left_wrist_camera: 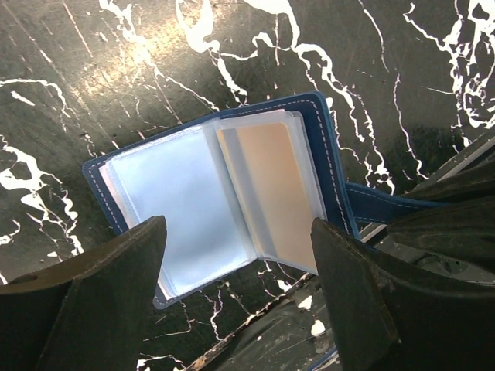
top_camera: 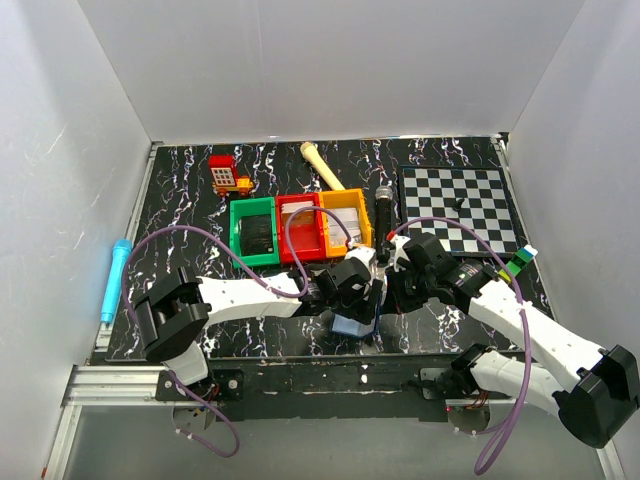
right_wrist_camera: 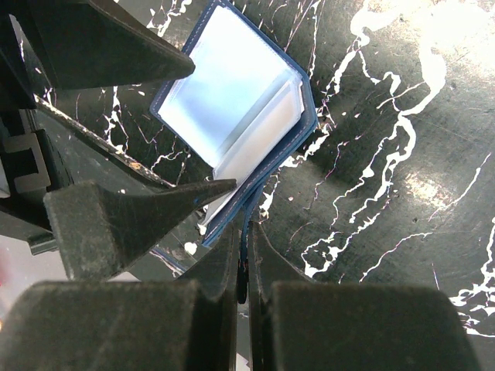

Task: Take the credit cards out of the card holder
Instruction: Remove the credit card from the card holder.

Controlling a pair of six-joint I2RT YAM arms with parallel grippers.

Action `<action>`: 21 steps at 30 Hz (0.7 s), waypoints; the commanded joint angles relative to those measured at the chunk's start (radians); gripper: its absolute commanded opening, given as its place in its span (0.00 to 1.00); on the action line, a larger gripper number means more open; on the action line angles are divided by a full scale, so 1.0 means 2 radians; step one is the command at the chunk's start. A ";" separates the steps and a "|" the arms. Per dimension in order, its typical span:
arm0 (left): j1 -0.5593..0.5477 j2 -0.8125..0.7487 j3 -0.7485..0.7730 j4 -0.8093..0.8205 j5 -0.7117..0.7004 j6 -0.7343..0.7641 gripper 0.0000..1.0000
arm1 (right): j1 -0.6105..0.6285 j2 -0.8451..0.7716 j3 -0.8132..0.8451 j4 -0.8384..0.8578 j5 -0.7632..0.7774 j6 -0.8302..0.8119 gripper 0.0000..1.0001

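A black marble-patterned tabletop (top_camera: 190, 200) veined in white sits inside plain white walls (top_camera: 330, 60), with a metal rail along its near edge. From above, the card holder (top_camera: 349, 324) lies at 6 o'clock on the table, just inside that edge and between the two wrists. Green (top_camera: 253, 231), red (top_camera: 299, 226) and orange bins (top_camera: 346, 217) stand in a row at the centre, touching side to side. A chessboard (top_camera: 460, 208) is at 2 o'clock, a red toy (top_camera: 228, 173) at 11 and a blue torch (top_camera: 115, 278) at 9, at the marble's left edge. Any print on these is too small to read. Only the wrist views show the holder lying open, its clear sleeves (left_wrist_camera: 186, 201) pale blue-grey on one page and tan on the other; I cannot tell cards from sleeves. The left gripper (left_wrist_camera: 238, 228) hangs over it, fingers spread wide. The right gripper (right_wrist_camera: 243, 232) has its fingers pressed together on the holder's navy strap (left_wrist_camera: 387, 207), at 3 o'clock in the left wrist view.
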 commanded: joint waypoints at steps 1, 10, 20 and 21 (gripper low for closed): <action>-0.001 -0.010 0.009 0.019 0.017 0.003 0.75 | -0.001 0.001 0.018 0.007 -0.009 -0.008 0.01; -0.002 -0.014 0.005 0.023 0.023 0.001 0.75 | -0.001 0.003 0.018 0.008 -0.010 -0.007 0.01; -0.002 0.002 0.010 -0.005 -0.001 -0.006 0.74 | -0.001 0.000 0.019 0.006 -0.008 -0.008 0.01; -0.001 0.002 0.010 -0.011 -0.007 -0.009 0.73 | -0.001 0.000 0.019 0.005 -0.007 -0.007 0.01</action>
